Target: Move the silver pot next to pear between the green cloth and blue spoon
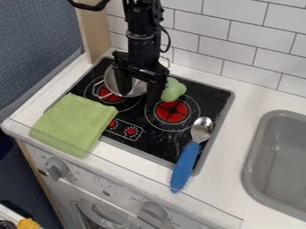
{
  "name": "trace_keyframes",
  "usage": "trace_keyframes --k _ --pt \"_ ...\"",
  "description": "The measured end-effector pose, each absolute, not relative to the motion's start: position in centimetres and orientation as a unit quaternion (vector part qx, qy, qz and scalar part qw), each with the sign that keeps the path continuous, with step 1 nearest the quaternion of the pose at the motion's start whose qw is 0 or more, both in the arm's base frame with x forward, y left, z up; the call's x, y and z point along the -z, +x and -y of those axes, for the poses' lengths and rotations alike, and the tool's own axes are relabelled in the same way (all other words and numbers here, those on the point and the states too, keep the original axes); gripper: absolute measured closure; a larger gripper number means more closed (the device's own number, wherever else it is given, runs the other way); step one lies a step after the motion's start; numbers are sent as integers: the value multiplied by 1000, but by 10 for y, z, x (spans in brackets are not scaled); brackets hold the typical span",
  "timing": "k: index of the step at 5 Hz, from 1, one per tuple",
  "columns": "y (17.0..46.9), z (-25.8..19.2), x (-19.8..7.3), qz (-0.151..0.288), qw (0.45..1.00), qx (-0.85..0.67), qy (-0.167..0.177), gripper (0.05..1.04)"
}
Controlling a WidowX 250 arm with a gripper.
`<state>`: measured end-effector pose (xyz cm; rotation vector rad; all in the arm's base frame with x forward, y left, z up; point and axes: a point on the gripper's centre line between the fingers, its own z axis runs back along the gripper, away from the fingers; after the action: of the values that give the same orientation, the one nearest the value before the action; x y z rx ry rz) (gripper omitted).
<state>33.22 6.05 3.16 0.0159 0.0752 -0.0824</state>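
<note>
The gripper (138, 95) hangs over the rear of the stove, its two fingers spread apart. One finger reaches down inside the silver pot (137, 87); the other is just right of the pot's wall, beside the pear. The pot stands on the left part of the stove, partly hidden by the gripper. Right of it, the green pear (174, 90) lies behind the right burner. A green cloth (75, 124) covers the stove's front left corner. The blue spoon (186, 164) lies across the stove's right front edge, its silver bowl on the stovetop.
The black stovetop (159, 142) has red burners and printed dials near its front. A grey sink (276, 161) is set into the counter at the right. White wall tiles (244, 40) rise behind, and a wooden post (95, 33) stands at the back left.
</note>
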Motion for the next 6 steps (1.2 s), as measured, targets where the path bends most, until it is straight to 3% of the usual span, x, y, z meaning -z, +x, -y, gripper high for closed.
trace_keyframes --k 2,4,6 --pt "342 -62 -16 -68 996 50 1 137" --pt "343 -62 -17 -71 996 49 0 707" --pt "339 -75 -43 -48 999 20 5 973"
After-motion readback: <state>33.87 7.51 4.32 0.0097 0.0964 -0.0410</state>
